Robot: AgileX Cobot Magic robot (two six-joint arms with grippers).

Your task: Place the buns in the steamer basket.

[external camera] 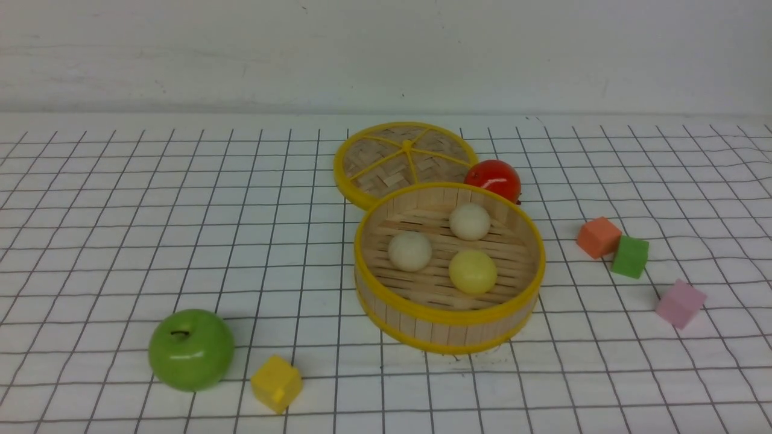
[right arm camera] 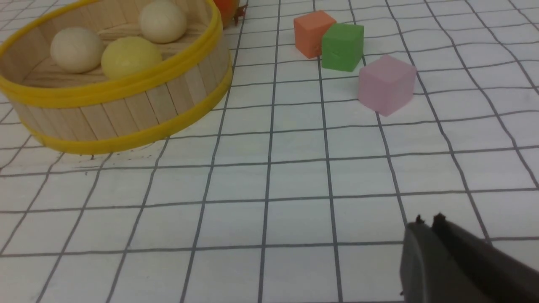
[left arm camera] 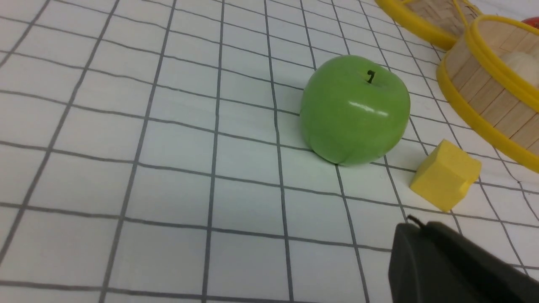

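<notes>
Cream bun (external camera: 410,251) lies in the basket (external camera: 449,328), well apart from the left hand (left arm camera: 417,222).

White, black-gridded tabletop (external camera: 422,392) under steamer basket (external camera: 449,328), lid (external camera: 386,172), apple (external camera: 192,349), red ball (external camera: 497,179), four cubes (external camera: 276,384).

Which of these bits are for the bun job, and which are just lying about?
For the job:
- three buns
- basket

Just lying about:
- apple
- tomato
- yellow cube
- orange cube
- green cube
- pink cube
- woven lid
</notes>
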